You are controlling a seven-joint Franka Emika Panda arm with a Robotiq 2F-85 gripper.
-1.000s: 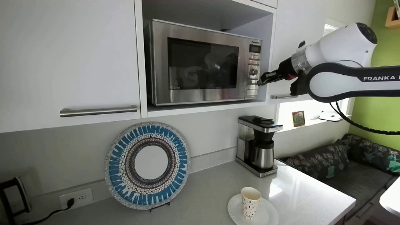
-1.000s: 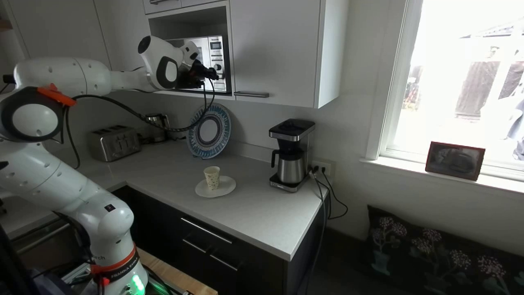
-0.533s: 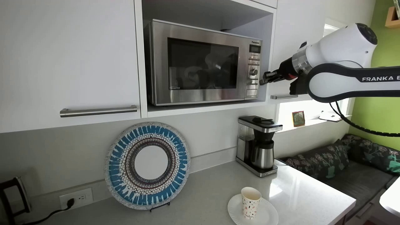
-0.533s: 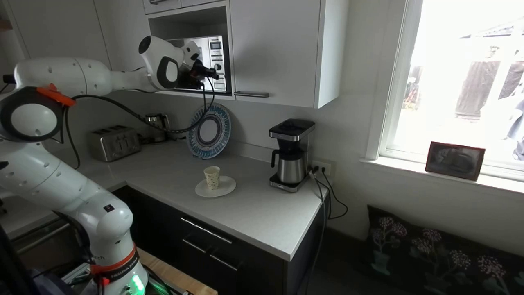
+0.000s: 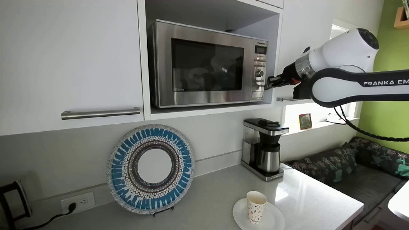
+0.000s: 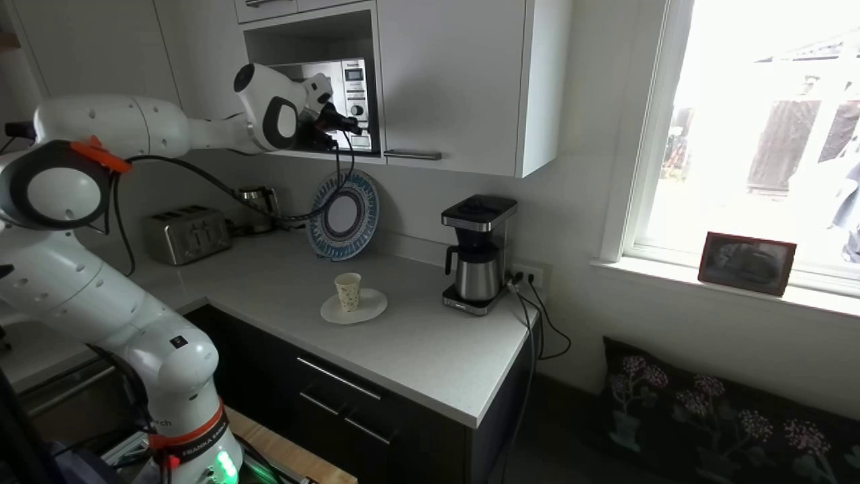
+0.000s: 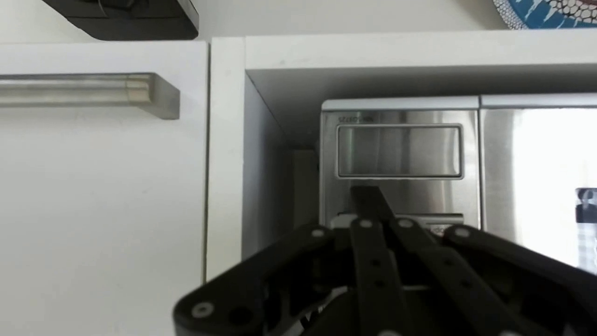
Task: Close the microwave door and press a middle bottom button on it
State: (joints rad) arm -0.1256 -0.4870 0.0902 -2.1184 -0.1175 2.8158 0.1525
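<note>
The stainless-steel microwave (image 5: 260,59) sits in a white cupboard niche. Its control strip also shows in an exterior view (image 6: 354,87). The microwave door (image 5: 207,65), with its dark glass window, is shut. My gripper (image 5: 268,84) is at the lower part of the control strip, below the round knob (image 5: 259,73); it also shows in an exterior view (image 6: 356,126). In the upside-down wrist view, its closed, empty fingers (image 7: 371,198) lie between the wide rectangular bottom button (image 7: 399,151) and a narrow button bar (image 7: 431,218) partly hidden behind them. I cannot tell whether the fingertips touch the strip.
The niche's white side wall (image 7: 227,163) and a cupboard handle (image 7: 77,90) are close beside the gripper. Below are a coffee maker (image 5: 268,153), a paper cup (image 5: 256,207) on a white plate (image 5: 276,220), and a round blue-patterned plate (image 5: 116,172). A toaster (image 6: 188,235) stands farther along the counter.
The arm and gripper have moved slightly down and toward the lower control strip over the last half second, after drawing back slightly before. The microwave door has stayed shut.
</note>
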